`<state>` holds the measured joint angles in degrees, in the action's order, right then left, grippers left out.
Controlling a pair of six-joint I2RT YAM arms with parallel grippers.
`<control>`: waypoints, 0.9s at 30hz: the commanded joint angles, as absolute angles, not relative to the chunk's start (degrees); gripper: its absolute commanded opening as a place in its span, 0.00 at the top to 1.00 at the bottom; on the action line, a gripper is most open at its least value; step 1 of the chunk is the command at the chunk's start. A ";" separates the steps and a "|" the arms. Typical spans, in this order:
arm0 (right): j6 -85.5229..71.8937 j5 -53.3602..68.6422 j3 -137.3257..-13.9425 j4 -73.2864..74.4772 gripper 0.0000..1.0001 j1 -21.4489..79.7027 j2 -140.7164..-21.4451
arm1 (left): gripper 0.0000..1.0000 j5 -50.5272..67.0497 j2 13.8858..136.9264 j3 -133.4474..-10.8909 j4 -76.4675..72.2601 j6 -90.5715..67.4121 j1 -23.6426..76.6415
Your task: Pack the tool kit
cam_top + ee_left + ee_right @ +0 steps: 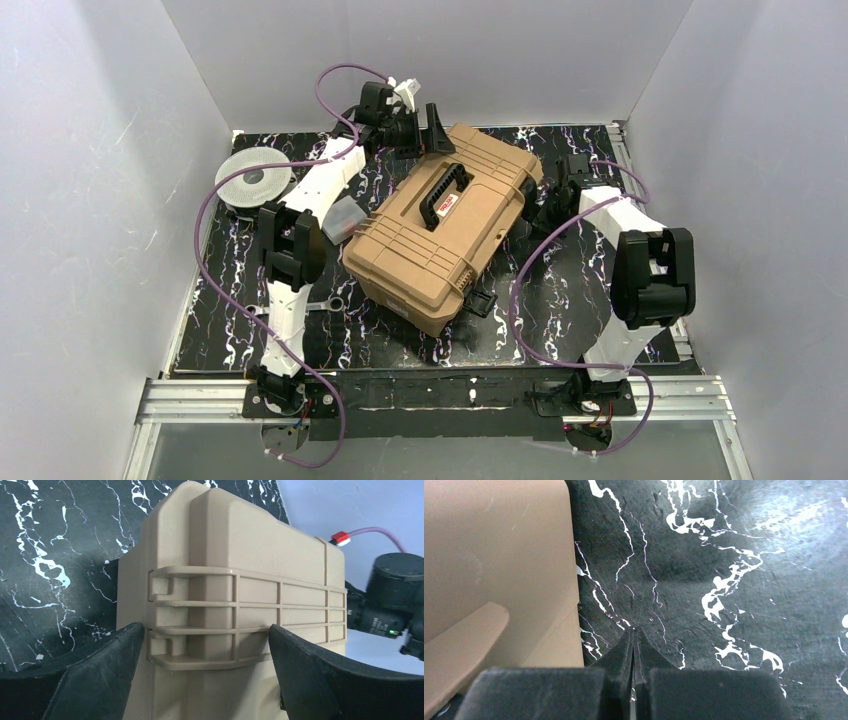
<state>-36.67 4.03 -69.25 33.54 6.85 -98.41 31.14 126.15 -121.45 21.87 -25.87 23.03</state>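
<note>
Left tool (205,632) straddles toolbox (250,550) corner

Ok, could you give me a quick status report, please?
Left gripper open, straddling far corner of the closed toolbox. Right gripper shut, tips down beside its right side. Small clear box and grey spool to its left, nothing blocking.

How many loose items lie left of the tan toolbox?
3: grey round spool, far back; small clear plastic box, mid-table; silver metal wrench, toward the near edge. More may be hidden.
</note>
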 commanded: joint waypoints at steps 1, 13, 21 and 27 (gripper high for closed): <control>-36.96 12.93 -72.98 19.15 0.99 9.51 -103.15 | 0.07 37.24 127.37 -117.59 20.51 -29.02 24.60; -39.54 17.28 -78.74 13.05 0.99 13.03 -109.39 | 0.07 35.88 129.65 -119.13 19.62 -29.39 25.84; -40.30 22.13 -80.07 10.37 0.99 12.98 -107.33 | 0.06 33.60 137.75 -136.27 24.94 -28.41 25.39; -39.40 25.18 -68.70 5.32 0.99 9.32 -96.95 | 0.02 28.69 132.04 -135.84 25.04 -25.30 23.19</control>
